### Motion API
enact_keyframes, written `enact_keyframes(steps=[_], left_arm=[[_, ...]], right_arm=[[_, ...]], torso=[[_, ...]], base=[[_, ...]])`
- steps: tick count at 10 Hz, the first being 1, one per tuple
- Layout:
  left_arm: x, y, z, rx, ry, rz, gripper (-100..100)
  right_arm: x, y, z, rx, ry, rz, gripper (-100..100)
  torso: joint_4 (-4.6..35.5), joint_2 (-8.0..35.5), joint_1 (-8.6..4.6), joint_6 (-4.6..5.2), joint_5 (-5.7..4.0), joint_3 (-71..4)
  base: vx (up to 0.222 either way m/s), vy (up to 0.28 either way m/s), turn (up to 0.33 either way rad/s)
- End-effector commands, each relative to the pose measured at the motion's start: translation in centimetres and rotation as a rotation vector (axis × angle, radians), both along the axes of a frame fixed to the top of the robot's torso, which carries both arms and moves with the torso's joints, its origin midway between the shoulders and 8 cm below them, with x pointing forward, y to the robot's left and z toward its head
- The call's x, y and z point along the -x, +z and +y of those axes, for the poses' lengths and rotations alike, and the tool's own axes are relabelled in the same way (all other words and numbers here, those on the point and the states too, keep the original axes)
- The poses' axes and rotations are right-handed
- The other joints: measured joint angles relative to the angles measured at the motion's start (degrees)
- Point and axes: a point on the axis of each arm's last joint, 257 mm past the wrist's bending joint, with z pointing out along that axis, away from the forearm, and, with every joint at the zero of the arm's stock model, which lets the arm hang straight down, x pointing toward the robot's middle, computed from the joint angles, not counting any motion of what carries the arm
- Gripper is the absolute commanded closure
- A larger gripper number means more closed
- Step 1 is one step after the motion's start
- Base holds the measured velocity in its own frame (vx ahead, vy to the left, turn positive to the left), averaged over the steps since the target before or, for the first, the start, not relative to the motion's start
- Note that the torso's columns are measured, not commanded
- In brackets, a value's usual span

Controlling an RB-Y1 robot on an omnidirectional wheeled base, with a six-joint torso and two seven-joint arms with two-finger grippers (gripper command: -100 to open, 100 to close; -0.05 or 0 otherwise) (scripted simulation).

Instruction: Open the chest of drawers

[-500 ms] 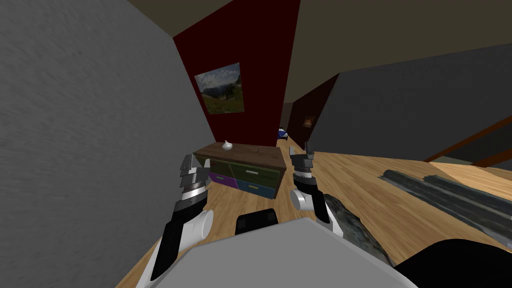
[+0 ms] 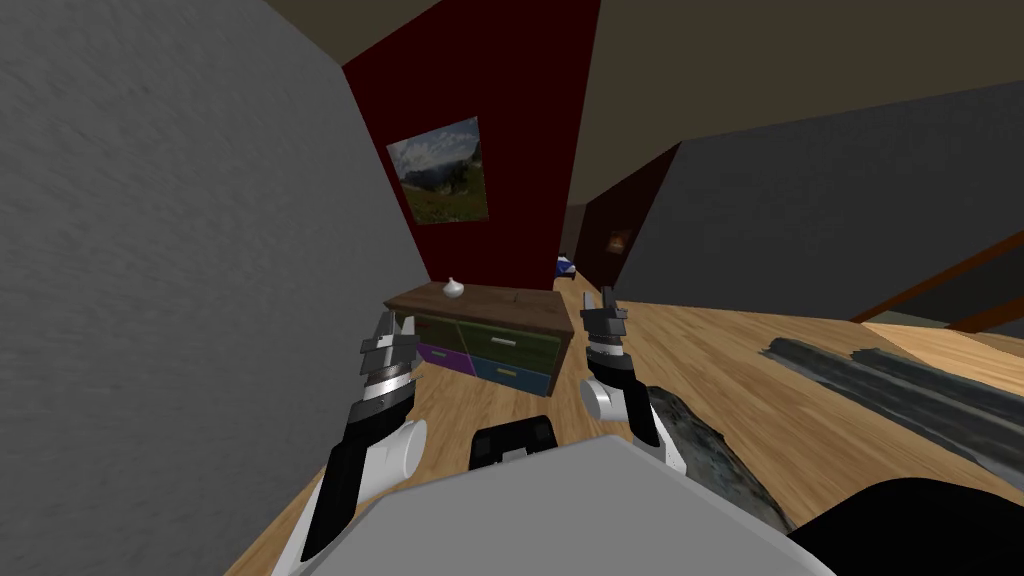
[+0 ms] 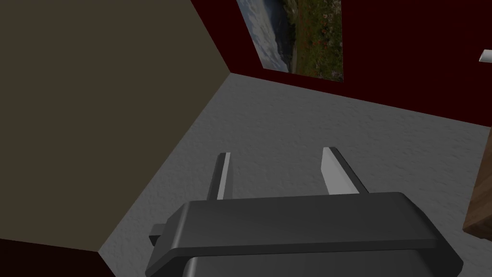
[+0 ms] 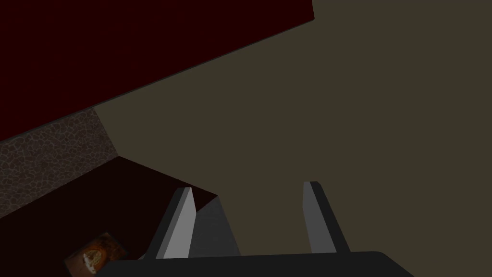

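A low chest of drawers [image 2: 490,340] with a brown top stands ahead against the dark red wall. Its drawer fronts are olive green above, purple and blue below, and all look closed. The upper right drawer carries a pale handle [image 2: 503,342]. A small white vase [image 2: 454,290] rests on the chest's top. My left gripper [image 2: 392,330] is raised at the chest's left end, short of it, fingers open [image 3: 276,161] and empty. My right gripper [image 2: 603,302] is held up by the chest's right end, also open [image 4: 250,195] and empty.
A grey wall [image 2: 150,300] runs close along my left. A landscape picture [image 2: 440,172] hangs above the chest. Wooden floor [image 2: 720,350] stretches to the right, with a dark grey striped rug [image 2: 900,390] and a mottled grey object [image 2: 710,460] near my right arm. A passage [image 2: 572,265] opens past the chest.
The whole head view has shifted slightly, so I have moved a little. My right gripper's fingers still point upward.
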Motion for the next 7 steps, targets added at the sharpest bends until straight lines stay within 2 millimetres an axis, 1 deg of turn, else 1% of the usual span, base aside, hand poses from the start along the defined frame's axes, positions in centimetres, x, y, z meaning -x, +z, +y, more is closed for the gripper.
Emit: enact_keyframes(steps=[1, 4, 5, 6, 7], left_arm=[[0.0, 0.0, 0.0, 0.0, 0.0, 0.0, 0], [0.0, 0.0, 0.0, 0.0, 0.0, 0.0, 0], [-0.2, -0.4, -0.6, -0.045, -0.022, 0.017, -100], [-0.4, -0.9, -0.9, -0.071, -0.035, 0.032, -100], [-0.6, -1.4, -1.3, -0.1, -0.048, 0.049, -100]], right_arm=[[0.0, 0.0, 0.0, 0.0, 0.0, 0.0, 0], [0.0, 0.0, 0.0, 0.0, 0.0, 0.0, 0], [0.0, 0.0, 0.0, 0.0, 0.0, 0.0, 0], [0.0, 0.0, 0.0, 0.0, 0.0, 0.0, 0], [0.0, 0.0, 0.0, 0.0, 0.0, 0.001, 0]], torso=[[4.2, 4.2, 0.0, 0.0, 0.0, -8.4], [16.9, 16.9, 0.0, 0.0, 0.0, -33.8], [21.1, 21.2, 0.0, 0.0, 0.0, -42.3], [23.0, 23.1, 0.02, 0.0, 0.01, -46.2], [23.6, 23.6, 0.02, 0.0, 0.01, -47.4]], base=[[0.0, 0.0, 0.0], [0.0, 0.0, 0.0], [0.014, -0.001, -0.026], [0.017, 0.0, -0.046], [0.02, 0.001, -0.053]])
